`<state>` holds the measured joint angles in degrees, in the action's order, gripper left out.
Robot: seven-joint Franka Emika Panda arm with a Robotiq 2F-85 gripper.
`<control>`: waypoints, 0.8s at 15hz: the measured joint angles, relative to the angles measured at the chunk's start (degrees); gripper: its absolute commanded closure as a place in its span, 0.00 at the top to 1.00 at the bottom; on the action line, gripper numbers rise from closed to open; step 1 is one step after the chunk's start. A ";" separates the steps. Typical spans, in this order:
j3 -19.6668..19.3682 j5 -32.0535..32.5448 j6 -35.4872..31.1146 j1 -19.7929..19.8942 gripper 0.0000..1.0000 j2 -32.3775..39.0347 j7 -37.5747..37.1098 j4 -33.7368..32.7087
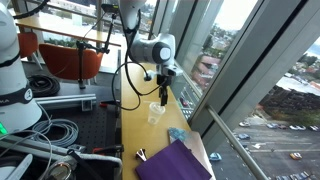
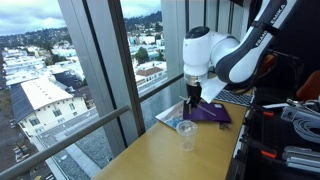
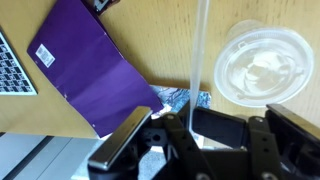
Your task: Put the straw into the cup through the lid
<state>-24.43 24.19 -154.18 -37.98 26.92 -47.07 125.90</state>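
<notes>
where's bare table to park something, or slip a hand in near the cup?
Free: the long table stretch beyond the cup, away from the purple folder; also the wood strip between folder and cup. Crowded: the pale-blue printed sheet at the folder's corner, close by the hand gripping the straw.

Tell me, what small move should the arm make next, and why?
Probably a small sideways shift of the end effector toward the clear cup. In the wrist view the straw it is shut on runs beside the lid, not over its middle, so lowering now would likely miss.
</notes>
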 measured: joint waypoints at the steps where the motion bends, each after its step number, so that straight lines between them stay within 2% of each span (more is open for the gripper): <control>1: 2.72 -1.19 1.99 2.17 0.00 -0.01 0.69 0.06; 4: 11.90 -7.00 10.50 9.05 0.00 -0.29 5.60 -0.22; 7: 18.98 -12.06 18.46 14.69 0.00 -2.10 11.47 -1.20; 10: 24.38 -18.92 26.18 19.84 0.00 -4.10 21.01 -3.33; 12: 26.56 -23.57 32.23 22.94 0.00 -4.32 27.15 -5.84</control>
<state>2.13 0.62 -121.96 -15.04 22.61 -19.92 120.06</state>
